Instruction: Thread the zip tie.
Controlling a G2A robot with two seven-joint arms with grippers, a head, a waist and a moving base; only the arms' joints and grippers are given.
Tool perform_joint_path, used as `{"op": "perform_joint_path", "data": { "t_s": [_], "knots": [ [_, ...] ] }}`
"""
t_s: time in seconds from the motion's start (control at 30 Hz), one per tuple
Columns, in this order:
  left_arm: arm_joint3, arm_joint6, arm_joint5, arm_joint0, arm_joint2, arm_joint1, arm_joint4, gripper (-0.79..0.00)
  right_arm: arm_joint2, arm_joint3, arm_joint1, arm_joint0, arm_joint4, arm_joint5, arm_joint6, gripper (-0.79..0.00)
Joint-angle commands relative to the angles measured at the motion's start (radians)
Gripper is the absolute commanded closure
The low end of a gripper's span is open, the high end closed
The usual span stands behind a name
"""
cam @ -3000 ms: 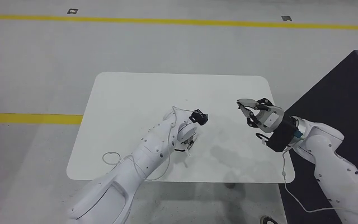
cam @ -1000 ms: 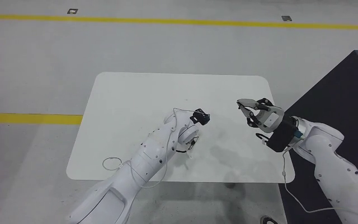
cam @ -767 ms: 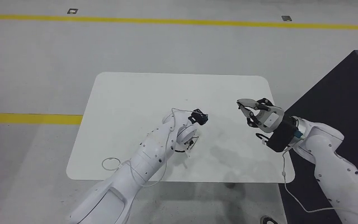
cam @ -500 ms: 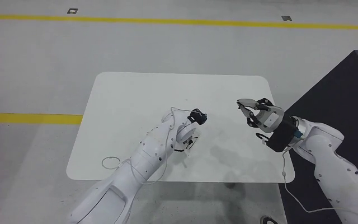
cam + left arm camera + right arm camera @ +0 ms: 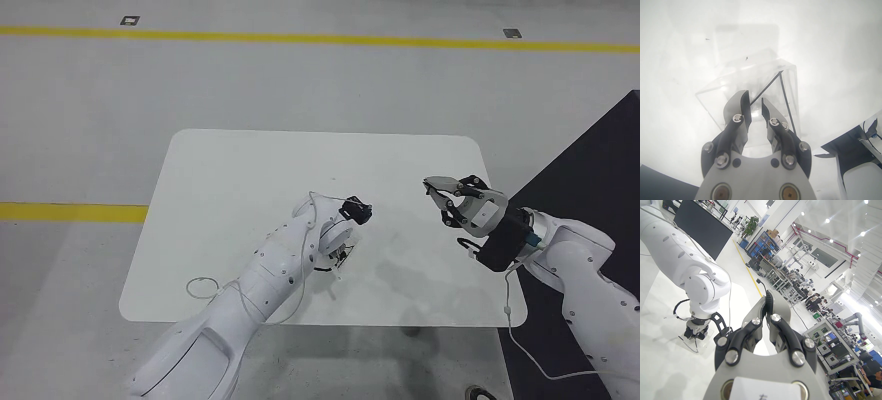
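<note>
A clear plastic block (image 5: 730, 89) stands on the white table (image 5: 250, 180). A thin black zip tie strand (image 5: 770, 82) bends to a sharp corner inside it. My left gripper (image 5: 755, 96) points down at the block, open, with one end of the strand lying between its fingertips. The right wrist view shows that left gripper (image 5: 695, 335) sitting right on the block (image 5: 702, 344). My right gripper (image 5: 766, 296) hangs above the table's right side, apart from the block, shut on a black zip tie (image 5: 762, 286) whose head sticks out past the fingertips. In the top view the right gripper (image 5: 432, 188) faces the left arm.
A dark surface (image 5: 600, 160) borders the table's right edge. A thin cable loop (image 5: 200, 287) lies near the front left of the table. The table's far half is bare white.
The left arm's wrist has shifted only slightly over the block, and the cable loop at the front left has moved a little. The right arm has kept still.
</note>
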Motion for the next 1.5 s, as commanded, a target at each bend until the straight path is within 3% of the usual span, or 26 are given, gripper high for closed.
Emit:
{"op": "perform_joint_path", "data": {
  "t_s": [0.0, 0.07, 0.4, 0.73, 0.83, 1.0, 1.17, 1.47],
  "knots": [
    [0.008, 0.002, 0.000, -0.003, 0.002, -0.003, -0.001, -0.077, 0.000, 0.000, 0.000, 0.000, 0.000, 0.000, 0.000, 0.000],
    [0.014, -0.001, 0.001, -0.006, 0.003, -0.006, -0.002, 0.000, 0.000, 0.000, 0.000, 0.000, 0.000, 0.000, 0.000, 0.000],
    [-0.025, -0.028, 0.008, 0.000, 0.007, -0.011, 0.011, 0.000, 0.000, 0.000, 0.000, 0.000, 0.000, 0.000, 0.000, 0.000],
    [-0.261, -0.104, 0.028, 0.088, -0.061, 0.035, 0.072, 0.000, 0.000, 0.000, 0.000, 0.000, 0.000, 0.000, 0.000, 0.000],
    [-0.292, -0.134, 0.030, 0.114, -0.085, 0.051, 0.104, 0.000, 0.000, 0.000, 0.000, 0.000, 0.000, 0.000, 0.000, 0.000],
    [-0.289, -0.129, 0.009, 0.135, -0.093, 0.059, 0.118, -0.111, 0.000, 0.000, 0.000, 0.000, 0.000, 0.000, 0.000, 0.000],
    [-0.261, -0.123, -0.003, 0.131, -0.081, 0.053, 0.109, -0.172, 0.000, 0.000, 0.000, 0.000, 0.000, 0.000, 0.000, 0.000],
    [-0.212, -0.112, -0.009, 0.108, -0.057, 0.035, 0.083, -0.169, 0.000, 0.000, 0.000, 0.000, 0.000, 0.000, 0.000, 0.000]
  ]
}}
